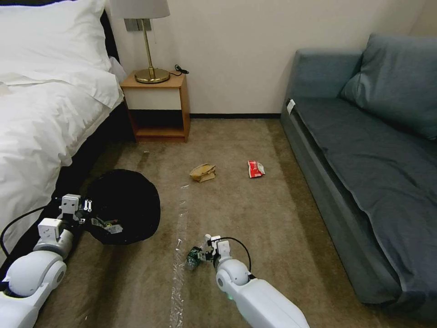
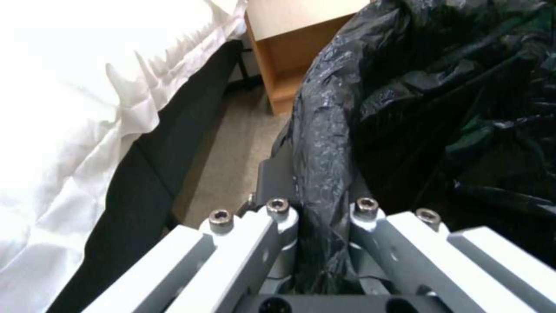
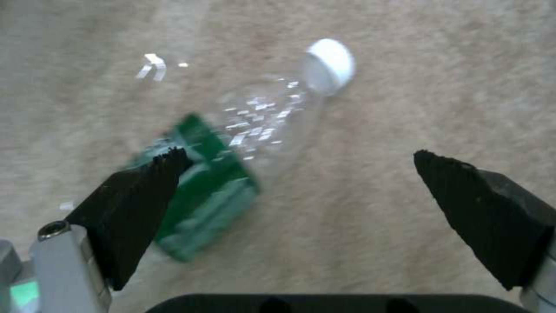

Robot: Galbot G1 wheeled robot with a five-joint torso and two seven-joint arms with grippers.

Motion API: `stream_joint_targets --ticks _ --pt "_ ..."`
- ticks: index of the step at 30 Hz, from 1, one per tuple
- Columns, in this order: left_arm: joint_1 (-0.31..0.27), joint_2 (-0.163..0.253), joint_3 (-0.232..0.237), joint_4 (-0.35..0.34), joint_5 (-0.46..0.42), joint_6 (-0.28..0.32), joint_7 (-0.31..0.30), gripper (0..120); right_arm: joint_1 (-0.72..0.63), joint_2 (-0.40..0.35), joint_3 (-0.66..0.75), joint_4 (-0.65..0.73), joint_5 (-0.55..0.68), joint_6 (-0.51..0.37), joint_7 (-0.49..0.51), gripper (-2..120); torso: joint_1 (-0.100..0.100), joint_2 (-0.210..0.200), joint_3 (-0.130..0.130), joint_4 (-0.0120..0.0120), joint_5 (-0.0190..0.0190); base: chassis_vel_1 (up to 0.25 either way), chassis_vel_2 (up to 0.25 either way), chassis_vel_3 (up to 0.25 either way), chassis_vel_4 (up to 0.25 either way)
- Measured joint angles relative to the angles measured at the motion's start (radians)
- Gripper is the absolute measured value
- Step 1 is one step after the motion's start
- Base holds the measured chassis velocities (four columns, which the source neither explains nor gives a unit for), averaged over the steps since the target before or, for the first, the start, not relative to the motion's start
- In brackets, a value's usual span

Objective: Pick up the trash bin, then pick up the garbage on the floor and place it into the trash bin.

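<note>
The trash bin (image 1: pixel 124 206), lined with a black bag, hangs tilted beside the bed, and my left gripper (image 1: pixel 101 223) is shut on its rim. The left wrist view has the gripper (image 2: pixel 321 211) clamped on the bag-covered rim (image 2: pixel 321 143). On the floor (image 1: pixel 277 218) lies a clear bottle (image 1: pixel 193 259) with a green label. My right gripper (image 1: pixel 203 255) hovers low right at it. Seen from the right wrist, this gripper (image 3: pixel 298 158) is open over the bottle (image 3: pixel 232 161), one finger (image 3: pixel 139 200) by the label. A crumpled brown paper bag (image 1: pixel 203 172) and a red-white packet (image 1: pixel 256 168) lie farther off.
A white bed (image 1: pixel 41 118) runs along the left, with a wooden nightstand (image 1: pixel 157 107) and a brass lamp (image 1: pixel 148 50) behind the bin. A grey sofa (image 1: pixel 368 155) borders the right. A strip of clear film (image 1: pixel 178 269) lies on the carpet.
</note>
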Motion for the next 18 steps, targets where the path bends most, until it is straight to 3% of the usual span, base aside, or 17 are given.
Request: stream_joint_targets --ticks 10,18 --pt "-0.005 -0.003 0.004 0.009 -0.001 0.002 0.0 4 0.016 0.04 -0.029 0.004 0.027 0.002 0.013 100 0.0 0.0 0.0 0.0002 0.0 0.0 0.0 0.0 0.0" --pt "-0.01 -0.012 0.015 0.014 -0.001 0.0 0.005 4 0.005 0.078 -0.029 -0.087 -0.055 0.062 -0.083 100 0.0 0.0 0.0 0.0001 -0.0001 0.0 0.0 0.0 0.0"
